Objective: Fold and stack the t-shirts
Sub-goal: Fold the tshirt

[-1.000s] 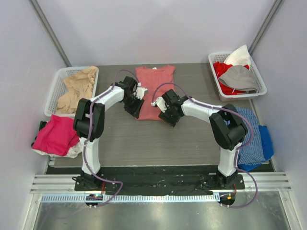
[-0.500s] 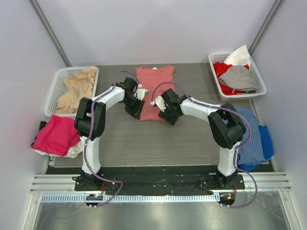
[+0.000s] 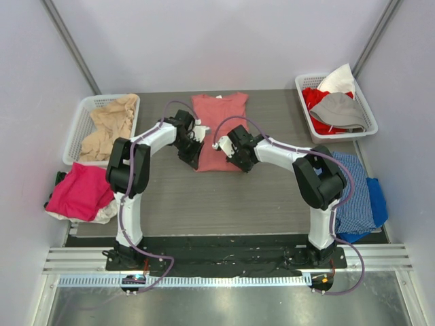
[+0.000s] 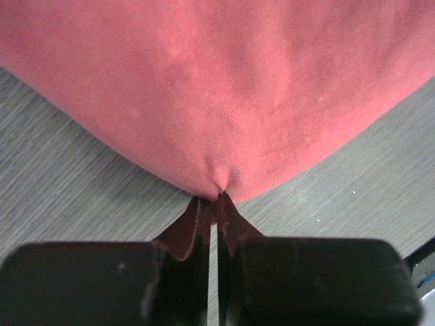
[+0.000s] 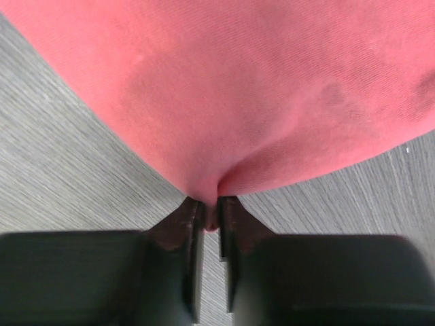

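A: Where does the shirt [image 3: 219, 125] lie?

B: Flat on the worktop [image 3: 204, 197], in the upper centre of the top view, between the two arms. Its long axis runs up and down the frame, collar toward the top edge and hem toward the bottom.

A: And the grip?

B: Each wrist view shows the same thing. The left fingers [image 4: 196, 227] are pressed nearly together with a small pucker of red cloth nipped at the tips. The right fingers [image 5: 194, 217] also have a fold of the hem caught between them. Both pairs are closed on the shirt.

A: Which corners?

B: From above, the left pair is at the lower left corner of the hem and the right pair at the lower right.

A: Which way does the cloth run from them?

B: Straight away from the tips, toward the top of each wrist view.

A: Is either arm nearer?

B: No. Each has its own corner, roughly level with the other.

A: The next move?

B: Probably lifting the hem and carrying it up the frame toward the collar, along the long axis. If the arms don't move together, the fold would likely go askew.
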Tool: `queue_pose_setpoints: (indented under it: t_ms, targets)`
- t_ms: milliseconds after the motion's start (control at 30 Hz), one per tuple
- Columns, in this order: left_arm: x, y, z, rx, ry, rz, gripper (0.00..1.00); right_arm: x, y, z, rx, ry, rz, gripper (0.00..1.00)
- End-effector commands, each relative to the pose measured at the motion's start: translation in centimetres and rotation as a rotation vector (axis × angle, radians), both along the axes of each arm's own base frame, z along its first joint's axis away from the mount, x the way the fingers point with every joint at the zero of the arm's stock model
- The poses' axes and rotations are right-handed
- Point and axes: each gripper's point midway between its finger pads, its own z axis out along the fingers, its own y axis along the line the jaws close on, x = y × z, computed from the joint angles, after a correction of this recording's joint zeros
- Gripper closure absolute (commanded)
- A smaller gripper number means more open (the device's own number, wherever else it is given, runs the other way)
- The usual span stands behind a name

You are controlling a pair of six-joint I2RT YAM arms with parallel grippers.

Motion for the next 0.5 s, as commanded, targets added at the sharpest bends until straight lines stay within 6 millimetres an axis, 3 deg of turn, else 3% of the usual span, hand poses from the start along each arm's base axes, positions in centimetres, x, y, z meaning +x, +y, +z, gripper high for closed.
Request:
queue_pose_setpoints:
  t_ms: [0,67,333,467]
  targets:
    - [-0.2,-0.2,-1.0,-0.01,0.024,-0.018,1.0,1.2,0.8,0.9,0.023,-0.037,0.001,0.88]
    - [-0.4,-0.2,-0.7,-0.009,0.027,-0.024,1.0,0.8,0.7,0.9,0.024,-0.027,0.003,0.99]
    - [-2.1,-0.4,1.9,-0.026,0.019,-0.068,1.0,-1.2,0.1,2.1,0.045,-0.005,0.013,0.99]
    - [-4.4,-0.9,3.2,-0.019,0.018,-0.122,1.0,-4.3,0.2,1.8,0.046,0.058,0.05,0.99]
